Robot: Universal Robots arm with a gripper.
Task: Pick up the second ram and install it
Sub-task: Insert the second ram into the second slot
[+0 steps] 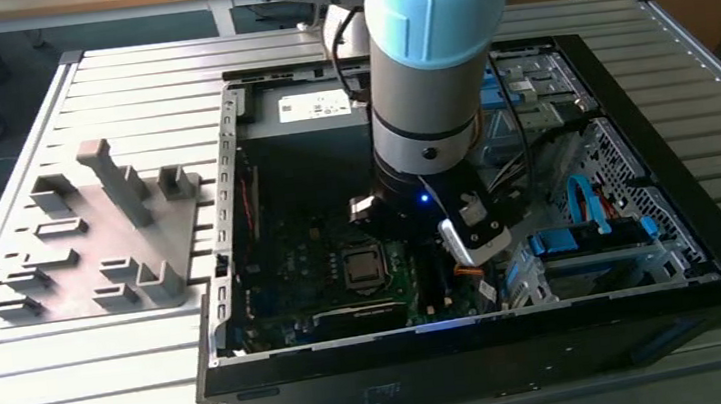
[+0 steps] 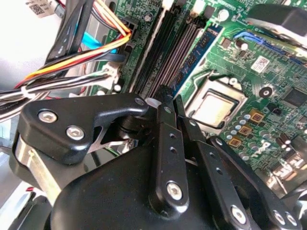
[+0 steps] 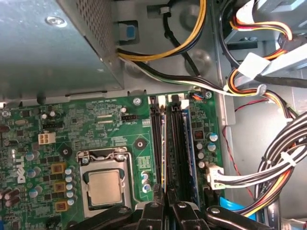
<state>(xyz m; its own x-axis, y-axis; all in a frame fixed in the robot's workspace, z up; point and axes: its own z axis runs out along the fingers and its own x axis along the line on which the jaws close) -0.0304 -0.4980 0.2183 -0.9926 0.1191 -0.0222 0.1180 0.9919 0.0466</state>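
Observation:
My gripper (image 1: pixel 412 245) reaches down into the open computer case (image 1: pixel 483 345), over the motherboard's long black memory slots (image 3: pixel 175 143). In both wrist views its black fingers (image 2: pixel 163 143) are pressed close together, the tips (image 3: pixel 168 197) in line with one slot. The second ram (image 3: pixel 164 153) shows as a thin pale edge standing in that slot and running in between the fingertips. Two slots over, another stick with a blue board (image 3: pixel 190 143) stands in its slot (image 2: pixel 199 50).
The processor socket (image 3: pixel 104 187) lies beside the slots. Bundles of coloured cables (image 3: pixel 268 163) and a white plug (image 3: pixel 213 175) crowd the slots' other side. The grey power supply box (image 3: pixel 53 43) is close by. A grey slotted holder block (image 1: pixel 96 240) stands on the table at the exterior view's left.

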